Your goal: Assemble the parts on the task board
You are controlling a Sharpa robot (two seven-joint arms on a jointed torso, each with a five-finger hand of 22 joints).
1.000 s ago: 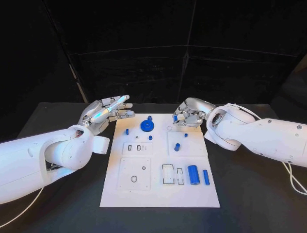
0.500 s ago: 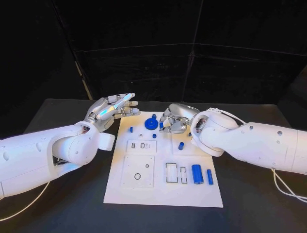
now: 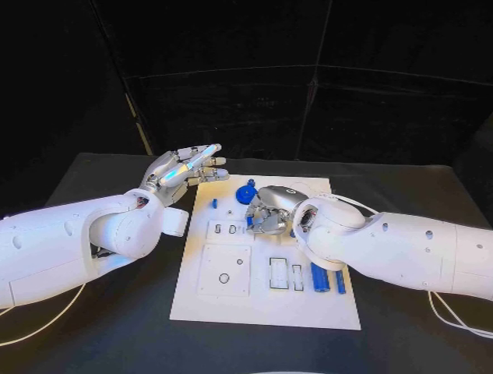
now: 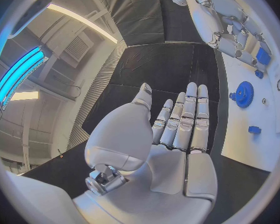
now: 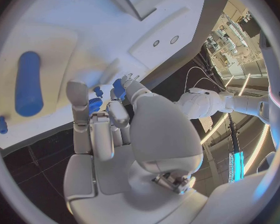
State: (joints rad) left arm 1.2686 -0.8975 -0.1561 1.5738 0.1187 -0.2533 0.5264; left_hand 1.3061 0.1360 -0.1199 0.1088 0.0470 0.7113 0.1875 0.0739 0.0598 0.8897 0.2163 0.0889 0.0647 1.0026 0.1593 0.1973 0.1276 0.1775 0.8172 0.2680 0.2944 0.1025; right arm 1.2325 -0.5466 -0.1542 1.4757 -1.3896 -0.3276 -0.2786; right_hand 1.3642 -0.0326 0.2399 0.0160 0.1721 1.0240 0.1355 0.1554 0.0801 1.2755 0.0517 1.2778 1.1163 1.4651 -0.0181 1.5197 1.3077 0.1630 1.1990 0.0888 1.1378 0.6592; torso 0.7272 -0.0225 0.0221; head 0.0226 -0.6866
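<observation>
White board [image 3: 266, 308] mid-table with blue gear [image 3: 245, 194] near its far edge, my right hand [image 3: 266, 212] pinching a small blue part [image 5: 119, 88] over the board's middle, left hand [image 3: 183, 169] flat, released, beside the board's far-left corner.

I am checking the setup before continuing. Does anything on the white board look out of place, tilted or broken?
Nothing stands out. The task board lies flat on the table, the blue gear and blue cylinder sit on it, and no part looks spilled or damaged. The right robot hand covers some small parts.
</observation>
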